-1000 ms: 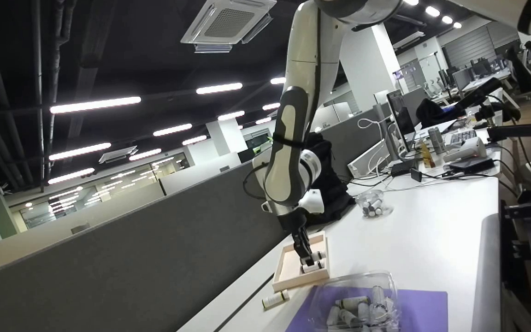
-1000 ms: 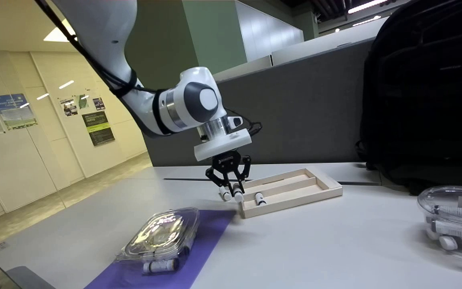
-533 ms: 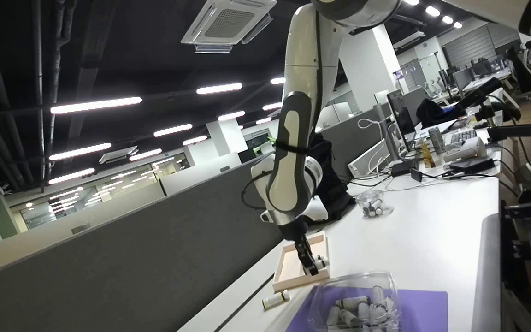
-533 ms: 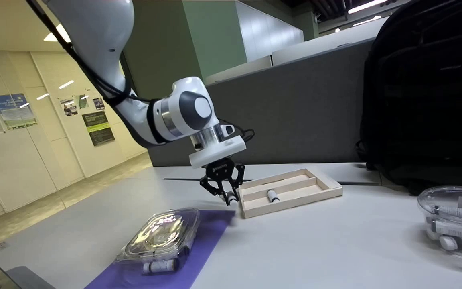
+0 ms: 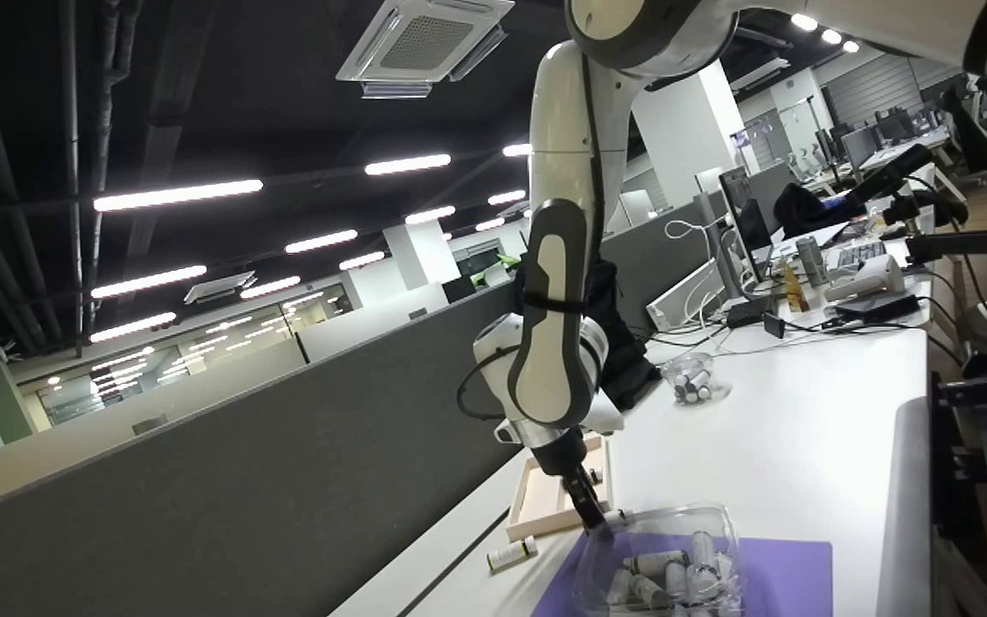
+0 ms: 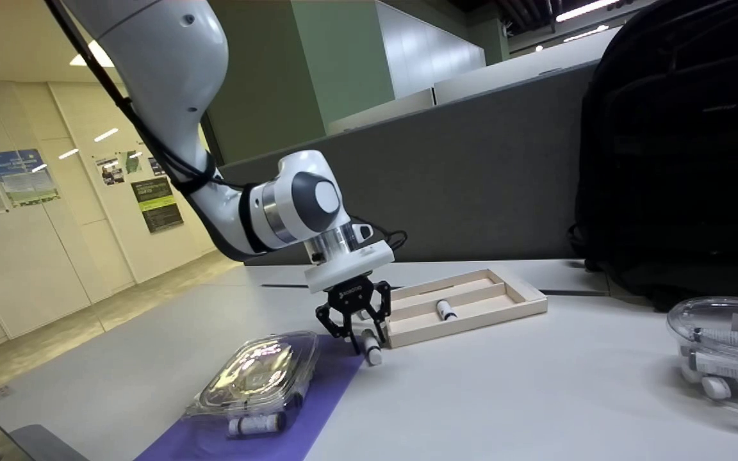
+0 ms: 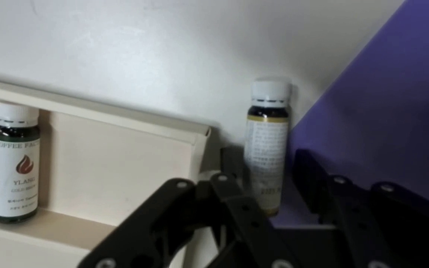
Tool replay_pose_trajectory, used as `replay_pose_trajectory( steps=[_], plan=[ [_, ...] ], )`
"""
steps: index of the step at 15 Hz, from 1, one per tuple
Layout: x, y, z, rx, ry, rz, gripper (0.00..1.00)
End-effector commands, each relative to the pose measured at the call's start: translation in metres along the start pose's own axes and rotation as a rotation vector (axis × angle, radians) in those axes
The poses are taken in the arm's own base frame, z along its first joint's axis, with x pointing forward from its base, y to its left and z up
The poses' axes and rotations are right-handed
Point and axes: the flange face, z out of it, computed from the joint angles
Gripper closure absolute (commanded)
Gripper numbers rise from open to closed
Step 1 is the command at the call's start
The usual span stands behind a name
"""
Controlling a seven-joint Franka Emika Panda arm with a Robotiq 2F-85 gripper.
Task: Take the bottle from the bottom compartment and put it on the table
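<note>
In the last half second you have brought the gripper (image 6: 369, 347) lower, and its fingers (image 7: 307, 178) are now spread wider than before, one at each side of the bottle (image 7: 266, 145). In the wrist view a narrow gap is visible by the finger nearer the right edge; by the finger nearer the left, I cannot say whether it touches. So the grip appears to be released.

The bottle lies on its side, right of centre in the wrist view, out of the tray (image 6: 471, 324): its upper end is over the white table (image 6: 503, 384), its lower end apparently over the purple mat (image 7: 385, 93). I cannot confirm the contact underneath, but it looks set down.

Also, in an exterior view, the second bottle (image 6: 445, 310) has shifted a little to the right inside the compartment (image 7: 125, 160).

For the task this means, in my judgement, that the placing is nearly finished, and only the retreat remains. Please rise straight, because the bottle is round and a sideways touch could make it roll toward the tray or farther onto the mat. If you prefer bare table, correct it first.
</note>
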Motion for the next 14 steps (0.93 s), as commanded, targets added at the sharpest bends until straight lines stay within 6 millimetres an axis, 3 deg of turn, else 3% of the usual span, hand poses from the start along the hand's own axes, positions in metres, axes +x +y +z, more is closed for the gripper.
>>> replay_pose_trajectory(
  steps=[1,4,9,14],
  plan=[
    [0.005,0.000,-0.009,-0.016,-0.016,-0.042,0.22],
    [0.010,-0.010,-0.023,-0.011,-0.022,-0.089,0.02],
    [0.014,-0.026,-0.055,0.004,-0.037,-0.127,0.00],
    [-0.004,-0.023,-0.081,0.066,-0.146,-0.031,0.00]
  ],
)
